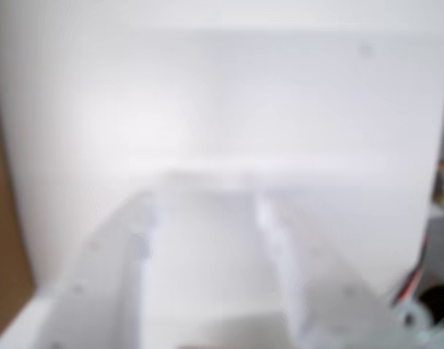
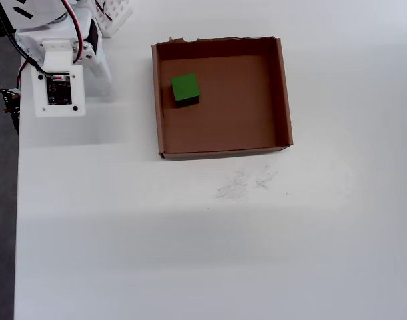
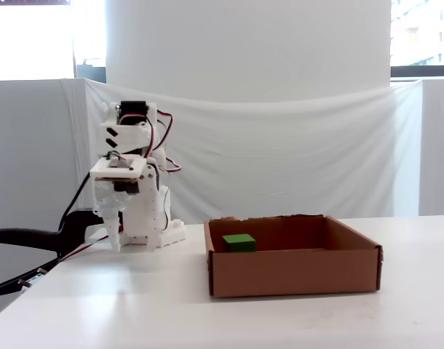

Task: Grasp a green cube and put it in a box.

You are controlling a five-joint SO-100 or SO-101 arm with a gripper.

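Note:
The green cube (image 2: 185,88) (image 3: 239,243) lies inside the box (image 2: 283,93) (image 3: 295,273), near its left wall in the overhead view, resting on the floor. My gripper (image 3: 114,242) hangs pointing down over the table left of the box, well apart from box and cube. In the overhead view the folded arm (image 2: 57,73) covers the fingers. The wrist view is very blurred: two white fingers (image 1: 276,240) stand apart around my gripper (image 1: 207,200), with only bare white table between them. The box's brown side shows at the left edge there, but the cube doesn't.
The arm's base (image 3: 145,225) sits at the table's back left corner. A black clamp and cables (image 3: 33,243) hang off the left table edge. A white curtain (image 3: 295,160) closes the back. Faint scuff marks (image 2: 247,183) lie in front of the box.

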